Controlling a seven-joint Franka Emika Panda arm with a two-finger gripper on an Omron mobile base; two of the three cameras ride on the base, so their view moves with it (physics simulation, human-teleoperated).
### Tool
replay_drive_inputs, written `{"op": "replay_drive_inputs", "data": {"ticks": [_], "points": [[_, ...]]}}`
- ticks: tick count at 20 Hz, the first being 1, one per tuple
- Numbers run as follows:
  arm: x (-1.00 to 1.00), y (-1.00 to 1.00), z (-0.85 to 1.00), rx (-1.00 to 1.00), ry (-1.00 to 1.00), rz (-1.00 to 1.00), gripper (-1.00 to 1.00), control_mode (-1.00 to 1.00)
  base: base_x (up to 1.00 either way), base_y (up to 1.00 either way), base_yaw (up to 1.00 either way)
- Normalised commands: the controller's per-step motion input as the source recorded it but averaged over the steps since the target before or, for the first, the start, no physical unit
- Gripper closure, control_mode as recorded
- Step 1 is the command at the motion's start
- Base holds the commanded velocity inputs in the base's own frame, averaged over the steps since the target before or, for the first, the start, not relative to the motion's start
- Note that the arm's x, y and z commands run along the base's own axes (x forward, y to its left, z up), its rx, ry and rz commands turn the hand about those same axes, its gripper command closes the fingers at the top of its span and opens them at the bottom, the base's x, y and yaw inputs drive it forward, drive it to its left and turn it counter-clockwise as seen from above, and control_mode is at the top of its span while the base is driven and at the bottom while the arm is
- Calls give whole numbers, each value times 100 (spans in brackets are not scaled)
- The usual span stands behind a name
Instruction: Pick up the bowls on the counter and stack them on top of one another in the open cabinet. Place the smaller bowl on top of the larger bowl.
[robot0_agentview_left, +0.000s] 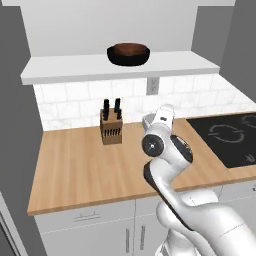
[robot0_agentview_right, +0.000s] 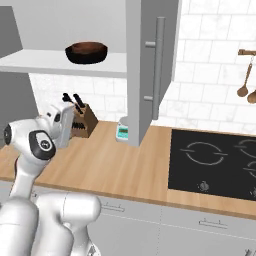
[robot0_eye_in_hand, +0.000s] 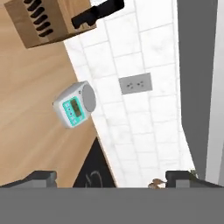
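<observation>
— Up on the thick white flat shelf board of the pale grey open cabinet (robot0_agentview_left: 75, 70), what do you see?

— Both bowls. The smaller reddish-brown wood-like bowl (robot0_agentview_left: 128, 49) sits nested inside the wide glossy black bowl (robot0_agentview_left: 128, 59), rims near level, toward the shelf's right half.

— And below?

— The long light-brown wood-grain counter (robot0_agentview_left: 75, 170) runs under a white marbled tile wall. A brown wooden knife block with black handles (robot0_agentview_left: 111, 127) stands at the back, and a small grey kitchen scale with a teal display (robot0_eye_in_hand: 74, 105) rests close to the tiles. A grey wall socket (robot0_eye_in_hand: 136, 83) is set in the tiles above it. The black glass cooktop (robot0_agentview_right: 215, 162) lies flush at the counter's right end, with wooden spoons (robot0_agentview_right: 245, 85) hanging on the wall beyond.

— Your gripper (robot0_eye_in_hand: 113, 178)?

— Its two dark tips stand wide apart with nothing between them, above the counter near the scale.
</observation>
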Motion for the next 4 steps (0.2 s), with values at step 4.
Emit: {"op": "replay_drive_inputs", "data": {"ticks": [4], "points": [[-100, -100, -61, 26, -41, 0, -100, -100, 0, 0, 0]]}}
